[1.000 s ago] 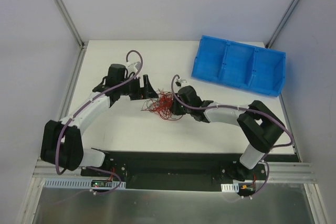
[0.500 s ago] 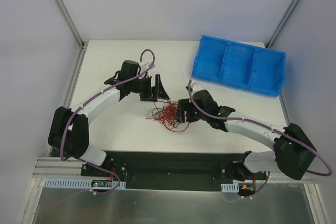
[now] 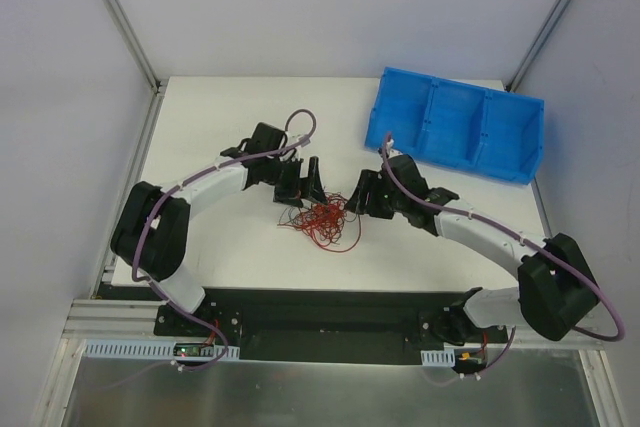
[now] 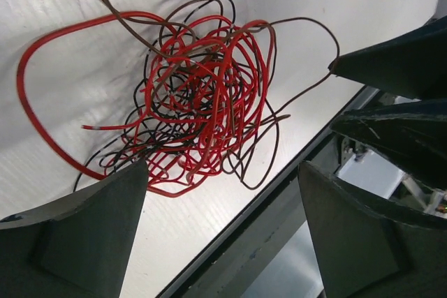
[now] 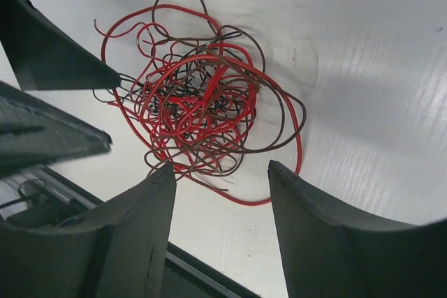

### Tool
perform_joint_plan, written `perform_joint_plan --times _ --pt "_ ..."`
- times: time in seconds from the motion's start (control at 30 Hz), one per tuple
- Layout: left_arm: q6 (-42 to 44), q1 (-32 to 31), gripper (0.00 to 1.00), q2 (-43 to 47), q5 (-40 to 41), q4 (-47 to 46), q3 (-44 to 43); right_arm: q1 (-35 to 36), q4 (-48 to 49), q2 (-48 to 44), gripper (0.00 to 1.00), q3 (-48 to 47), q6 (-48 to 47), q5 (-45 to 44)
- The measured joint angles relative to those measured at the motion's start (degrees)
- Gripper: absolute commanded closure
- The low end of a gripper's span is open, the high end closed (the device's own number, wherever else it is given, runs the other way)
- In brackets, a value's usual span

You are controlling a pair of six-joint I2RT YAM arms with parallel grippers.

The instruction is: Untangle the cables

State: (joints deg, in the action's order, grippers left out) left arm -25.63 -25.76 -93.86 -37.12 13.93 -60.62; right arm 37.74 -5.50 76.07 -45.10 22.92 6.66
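The cables [image 3: 325, 222] are one loose knot of thin red and dark curly wires lying on the white table [image 3: 220, 127], touched by neither gripper. My left gripper [image 3: 302, 182] hovers just behind the knot, jaws wide open and empty. My right gripper [image 3: 362, 193] is at the knot's right, also open and empty. In the left wrist view the cables [image 4: 202, 88] lie beyond my left gripper [image 4: 223, 167]. In the right wrist view the cables [image 5: 202, 102] lie just past my right gripper [image 5: 221, 167].
A blue three-compartment bin [image 3: 455, 127] stands at the table's back right. The black base plate [image 3: 330, 312] runs along the table's near edge. The other arm's dark fingers [image 4: 398, 68] [image 5: 49, 54] show at the side of each wrist view.
My right gripper has opened, let go of the wires and pulled back to the right. The left arm has swung right, up to the knot. The knot now lies a little nearer and to the right.
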Motion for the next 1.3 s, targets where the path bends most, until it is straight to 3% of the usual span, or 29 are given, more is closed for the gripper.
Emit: perform_joint_plan --times 0.2,0.27,0.47,0.6,0.73,0.97,1.3 --pt "3.41 -5.44 0.10 0.00 6.95 3.78 -1.64 -0.28 1.31 0.50 0.45 1.33 9.35 -1.95" --pt "4.37 -6.80 0.04 -0.24 9.68 4.87 -2.64 -0.74 2.45 2.03 0.58 1.42 12.68 -2.14" --pt "6.19 -8.83 0.04 -3.67 16.72 6.29 -4.79 -1.44 5.95 7.21 1.00 1.38 18.36 -2.54" --pt "6.25 -8.76 0.11 -9.66 20.09 7.19 -6.40 -1.42 6.05 4.33 1.00 0.55 17.44 -2.47" --pt "6.10 -8.70 0.11 -11.89 22.75 8.00 -8.17 -1.42 1.11 -4.44 1.00 -3.41 14.32 -2.27" --pt "6.14 -8.63 0.14 -11.89 27.30 8.24 -8.17 -3.89 -12.17 -13.75 1.00 -28.72 4.90 -1.25" --pt "6.14 -6.29 0.14 -11.76 30.03 8.90 -8.17 -5.79 -27.45 -14.82 1.00 -54.71 -4.07 -2.80"
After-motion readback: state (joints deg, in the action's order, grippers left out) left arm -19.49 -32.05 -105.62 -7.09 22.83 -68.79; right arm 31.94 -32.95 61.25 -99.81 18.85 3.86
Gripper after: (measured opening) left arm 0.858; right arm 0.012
